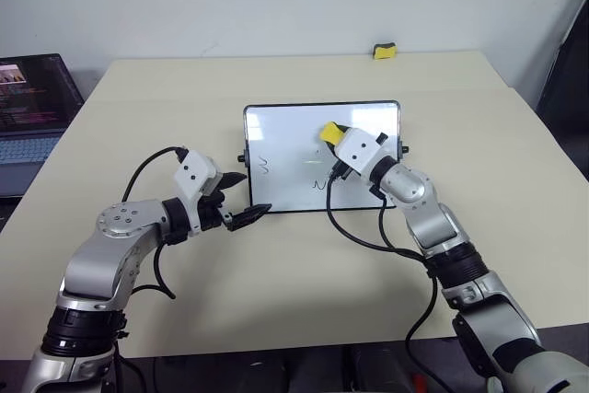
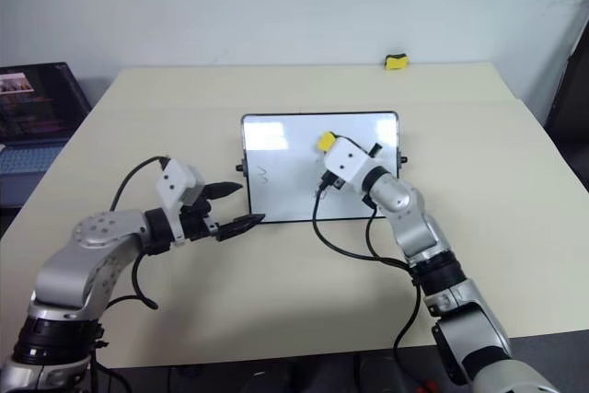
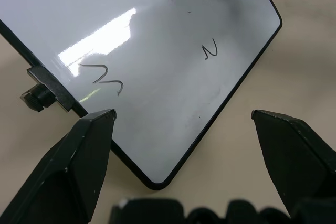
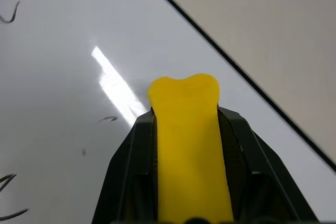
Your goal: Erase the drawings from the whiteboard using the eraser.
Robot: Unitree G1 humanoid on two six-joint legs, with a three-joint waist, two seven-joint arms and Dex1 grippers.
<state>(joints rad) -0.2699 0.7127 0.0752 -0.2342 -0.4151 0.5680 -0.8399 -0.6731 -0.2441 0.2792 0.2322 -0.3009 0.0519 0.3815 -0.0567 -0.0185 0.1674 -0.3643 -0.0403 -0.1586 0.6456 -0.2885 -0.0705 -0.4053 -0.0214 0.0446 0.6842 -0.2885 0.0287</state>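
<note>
Squiggles point(image 1: 262, 166) remain on the whiteboard point(image 1: 285, 131), which lies flat mid-table point(image 1: 276, 292). Over its white face the right gripper point(image 4: 186, 129) clamps the yellow eraser point(image 4: 190, 145) between its fingers. Left gripper point(image 1: 247, 200) hangs at the board's near left corner, jaws wide and empty.

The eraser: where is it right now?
The eraser is clamped in the right gripper, over the upper middle of the whiteboard.

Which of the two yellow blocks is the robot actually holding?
The one over the whiteboard, pinched in the right hand: that is the eraser. The other yellow block lies untouched at the table's far edge.
</note>
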